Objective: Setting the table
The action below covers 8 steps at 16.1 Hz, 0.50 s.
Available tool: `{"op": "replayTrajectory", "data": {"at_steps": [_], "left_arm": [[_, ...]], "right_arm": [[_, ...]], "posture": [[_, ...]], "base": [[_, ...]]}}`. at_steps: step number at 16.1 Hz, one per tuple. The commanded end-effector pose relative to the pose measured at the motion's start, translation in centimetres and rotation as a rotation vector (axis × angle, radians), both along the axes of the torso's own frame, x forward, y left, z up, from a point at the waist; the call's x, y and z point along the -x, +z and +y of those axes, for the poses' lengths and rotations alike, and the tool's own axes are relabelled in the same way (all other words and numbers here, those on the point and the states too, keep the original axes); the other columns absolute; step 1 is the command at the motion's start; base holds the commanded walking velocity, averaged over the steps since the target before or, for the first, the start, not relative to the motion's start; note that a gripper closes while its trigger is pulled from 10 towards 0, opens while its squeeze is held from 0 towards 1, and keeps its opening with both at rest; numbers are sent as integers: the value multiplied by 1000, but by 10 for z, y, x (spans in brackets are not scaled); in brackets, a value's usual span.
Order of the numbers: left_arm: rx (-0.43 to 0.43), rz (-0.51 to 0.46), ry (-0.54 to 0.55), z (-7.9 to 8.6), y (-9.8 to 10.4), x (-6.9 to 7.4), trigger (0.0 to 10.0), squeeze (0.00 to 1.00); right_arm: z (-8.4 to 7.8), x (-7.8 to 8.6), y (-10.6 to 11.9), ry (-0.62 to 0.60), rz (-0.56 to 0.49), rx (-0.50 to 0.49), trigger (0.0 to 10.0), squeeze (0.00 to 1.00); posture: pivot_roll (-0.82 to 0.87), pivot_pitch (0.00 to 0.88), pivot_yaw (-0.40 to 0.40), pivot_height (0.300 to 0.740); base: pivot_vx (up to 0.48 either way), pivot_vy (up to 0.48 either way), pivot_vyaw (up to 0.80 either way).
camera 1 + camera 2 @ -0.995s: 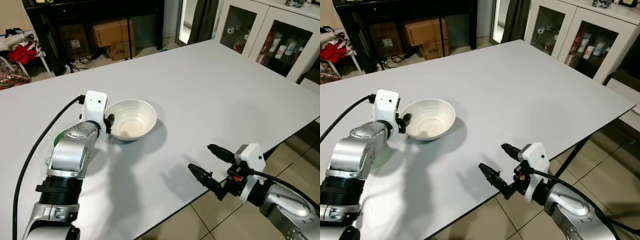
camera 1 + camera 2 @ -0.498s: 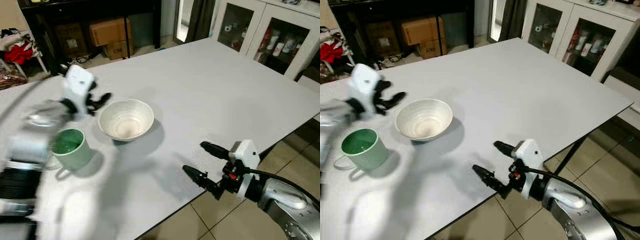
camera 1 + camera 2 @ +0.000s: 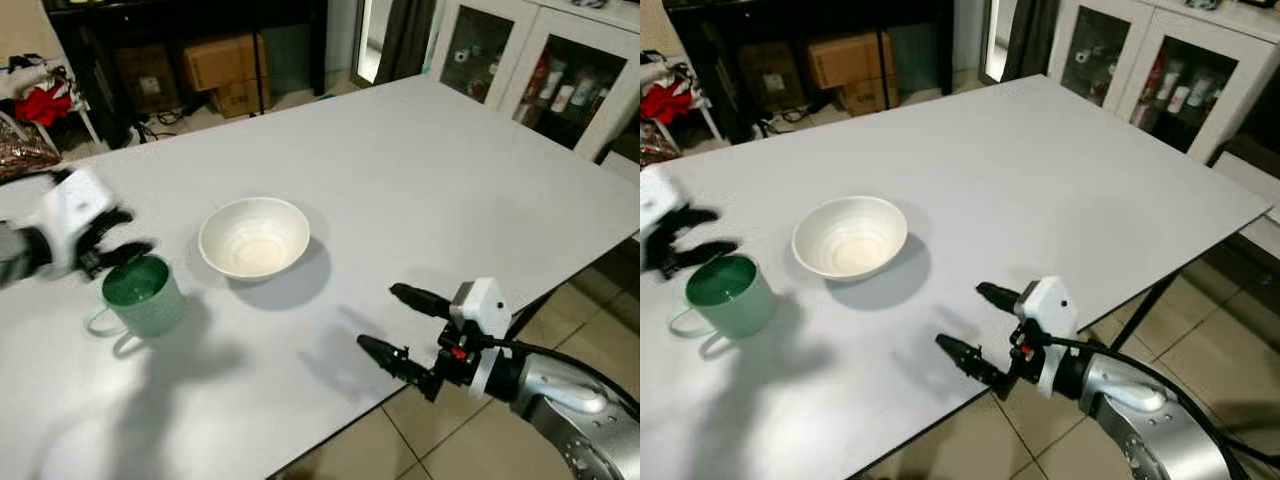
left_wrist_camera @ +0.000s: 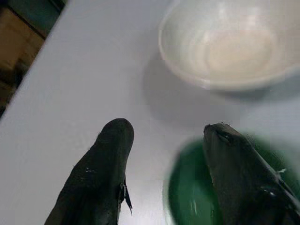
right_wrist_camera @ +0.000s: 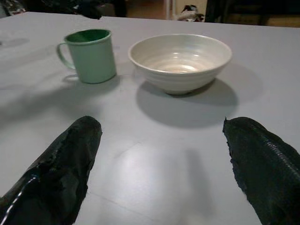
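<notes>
A white bowl stands empty on the white table, left of the middle. Beside it, further left, is a green mug with its handle turned away from the bowl. My left gripper hovers open and empty just behind the mug's rim, blurred by motion. In the left wrist view its right finger is over the mug with the bowl beyond. At the table's near edge my right gripper is open and empty, pointing toward the bowl and the mug.
The table's near edge runs diagonally under my right arm, with tiled floor below. Glass-door cabinets stand beyond the far right corner. Cardboard boxes and a dark desk lie behind the table.
My left arm has swung away from the bowl's rim to the left, uncovering the green mug. The right gripper has edged slightly left along the table edge.
</notes>
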<state>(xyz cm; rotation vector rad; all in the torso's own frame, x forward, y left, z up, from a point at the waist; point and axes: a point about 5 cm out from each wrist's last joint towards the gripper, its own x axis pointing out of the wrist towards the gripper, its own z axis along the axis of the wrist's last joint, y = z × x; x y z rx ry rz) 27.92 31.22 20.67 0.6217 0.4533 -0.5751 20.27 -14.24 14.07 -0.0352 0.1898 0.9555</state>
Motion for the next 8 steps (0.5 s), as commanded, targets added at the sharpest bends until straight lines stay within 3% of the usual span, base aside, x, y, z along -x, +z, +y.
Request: {"op": "replayTrajectory", "data": {"at_steps": [1,3,5,8], "left_arm": [[-29,30,14,12,2,6,10000,0],[-101,73,62,35,3,18,10000,0],[-145,129,69,48,0,27,10000,0],[-150,203,8,39,-17,34,10000,0]], "right_arm": [[-1,1,0,24,12,-2,10000,0],[-1,3,-1,50,20,0,10000,0],[-2,2,-2,55,20,4,10000,0],[-2,2,-2,64,18,7,10000,0]], "posture": [[-53,0,17,740],[-50,0,13,740],[-47,0,4,740],[-45,0,0,740]], "base": [[0,0,0],[0,0,0],[0,0,0],[0,0,0]]}}
